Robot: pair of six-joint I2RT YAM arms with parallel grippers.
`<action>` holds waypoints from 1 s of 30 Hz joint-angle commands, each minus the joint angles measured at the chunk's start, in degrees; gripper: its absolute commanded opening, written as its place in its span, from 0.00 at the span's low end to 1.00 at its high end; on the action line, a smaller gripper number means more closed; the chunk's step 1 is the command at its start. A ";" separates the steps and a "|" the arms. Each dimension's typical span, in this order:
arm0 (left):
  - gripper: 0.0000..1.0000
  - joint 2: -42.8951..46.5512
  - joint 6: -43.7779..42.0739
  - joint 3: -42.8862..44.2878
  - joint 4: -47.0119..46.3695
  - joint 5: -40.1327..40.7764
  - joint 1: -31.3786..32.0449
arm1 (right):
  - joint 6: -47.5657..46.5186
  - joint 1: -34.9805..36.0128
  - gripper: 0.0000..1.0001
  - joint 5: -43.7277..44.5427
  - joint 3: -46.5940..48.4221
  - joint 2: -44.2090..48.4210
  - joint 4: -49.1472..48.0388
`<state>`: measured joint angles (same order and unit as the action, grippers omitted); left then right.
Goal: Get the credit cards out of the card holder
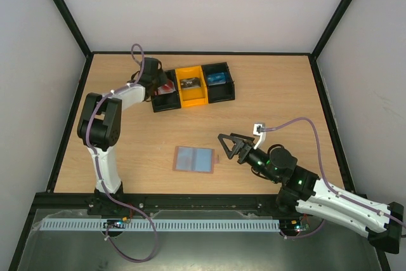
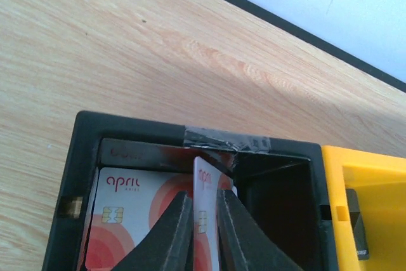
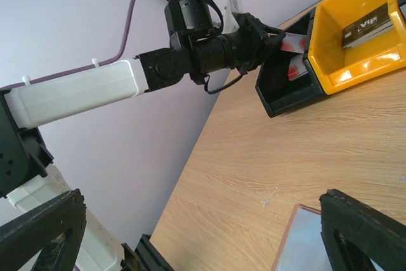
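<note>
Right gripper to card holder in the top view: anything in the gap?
Nothing. In the top view only bare wood separates the right gripper, jaws spread, from the card holder, which lies open and flat to its left. The three-compartment tray sits well beyond.

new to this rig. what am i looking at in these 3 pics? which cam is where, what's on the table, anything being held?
Two robot arms are bolted at the near edge of a wooden table. The wide picture comes from a fixed camera above and behind them. The other two come from small cameras on each wrist, so each shows its own fingers.

On the table lies the card holder, opened flat, and at the far side a three-compartment tray: black, yellow, black.

The left hand is over the tray's left black compartment, its fingers opening around a pale card with a red mark, standing on edge. Another pale card with a red mark already lies in that compartment. The yellow compartment holds a dark card.

The right hand sits open just right of the card holder, holding nothing.
</note>
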<state>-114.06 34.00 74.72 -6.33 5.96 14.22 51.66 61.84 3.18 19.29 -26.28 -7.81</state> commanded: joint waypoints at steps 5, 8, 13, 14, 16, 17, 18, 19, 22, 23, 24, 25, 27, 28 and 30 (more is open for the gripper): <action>0.32 4.07 -0.69 4.57 6.32 -0.59 0.08 | -0.34 0.01 0.98 1.42 0.29 -0.49 3.79; 0.46 6.16 -0.29 4.90 9.33 -2.39 -0.04 | 0.60 -0.06 0.98 1.02 -0.70 -0.27 3.60; 0.58 12.85 0.21 1.02 12.28 -10.30 0.40 | 2.93 0.00 0.98 0.44 -2.76 -0.58 2.56; 0.62 14.20 0.14 -0.29 12.49 -12.56 0.41 | 3.31 -0.04 0.98 0.48 -2.96 -0.67 2.63; 0.67 16.36 -0.19 -2.50 13.84 -17.04 0.46 | 3.73 -0.06 0.98 0.71 -3.11 -1.05 2.92; 0.70 17.22 -0.61 -3.54 15.01 -19.03 0.56 | 3.76 -0.06 0.98 0.85 -3.04 -1.32 3.35; 0.74 18.11 -1.58 -4.59 16.15 -20.86 0.70 | 3.86 0.01 0.98 1.03 -2.92 -1.62 3.86; 0.80 19.32 -2.30 -5.70 17.35 -21.99 0.88 | 4.01 -0.04 0.98 1.19 -2.72 -1.97 4.54; 0.85 24.14 -3.22 -11.06 19.10 -25.00 1.53 | 4.24 0.02 0.98 0.86 -2.36 -2.87 6.39; 0.92 25.93 -3.30 -13.32 18.72 -26.75 1.68 | 4.28 0.01 0.98 0.68 -2.49 -3.16 6.75; 0.98 27.66 -3.60 -15.33 18.56 -28.79 1.84 | 4.56 -0.01 0.98 0.65 -2.67 -3.30 7.17; 1.00 29.06 -3.85 -17.10 18.92 -30.34 2.05 | 4.86 -0.01 0.98 0.52 -2.94 -3.52 7.50; 1.00 31.91 -4.87 -20.07 20.93 -31.25 2.77 | 5.28 -0.03 0.98 -0.08 -3.62 -3.75 7.33; 1.00 33.41 -5.29 -21.73 21.60 -31.08 3.20 | 5.40 -0.05 0.98 -0.38 -3.94 -3.84 7.14; 1.00 36.83 -5.18 -25.64 21.76 -31.26 3.69 | 5.38 -0.06 0.98 -0.25 -4.60 -4.14 6.94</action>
<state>-82.98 30.52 54.00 12.38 -21.37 16.99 56.10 61.84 2.94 16.03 -30.06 -1.93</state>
